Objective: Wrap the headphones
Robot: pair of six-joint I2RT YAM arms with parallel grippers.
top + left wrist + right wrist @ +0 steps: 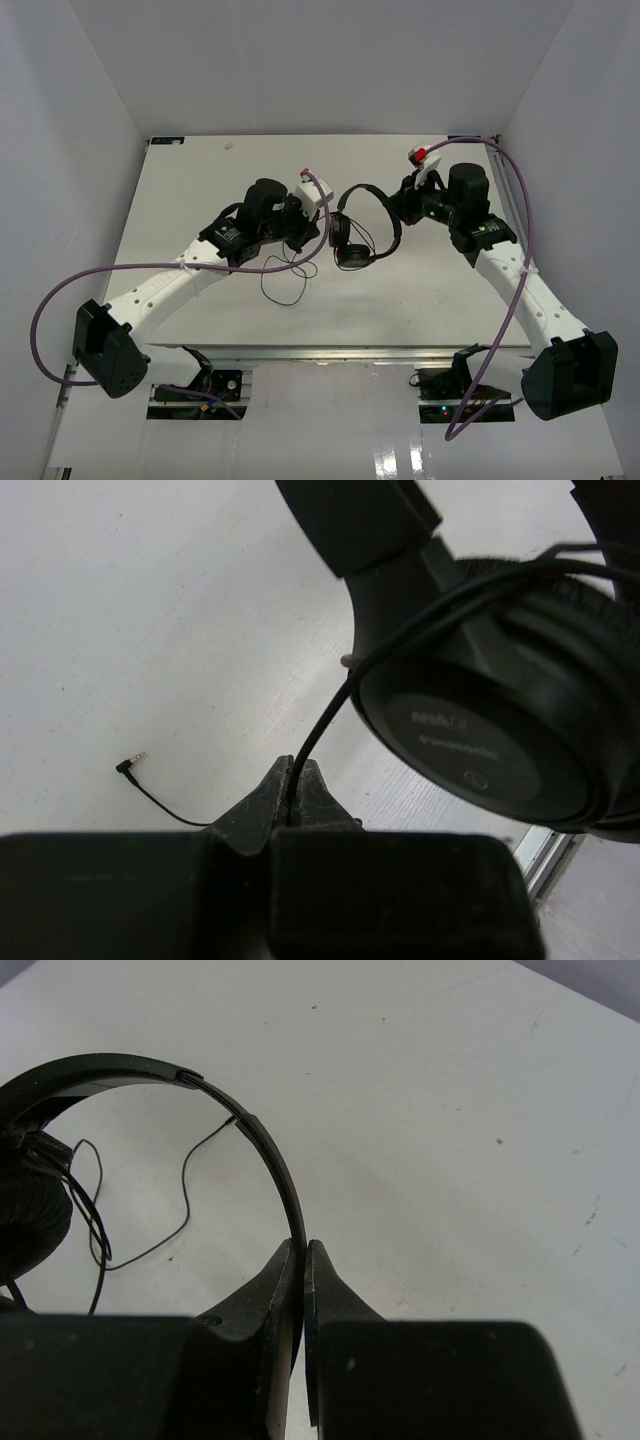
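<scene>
Near the centre of the white table (200, 180), the small black over-ear headphones (362, 228) are held between both arms. At their two o'clock the right gripper (303, 1255) is clamped tight on the curved headband (270, 1155). At nine o'clock the left gripper (296, 780) pinches the thin black cord (322, 720) beside an earcup (480, 730). Wrapping looks under way, with slack and the plug (128, 763) lying toward seven o'clock. The left arm probably needs to carry the cord round next, keeping it taut.

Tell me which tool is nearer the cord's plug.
Left. The left tool pinches the cord, and the plug lies on the table close by. The right tool clamps the headband, on the headphones' far side.
</scene>
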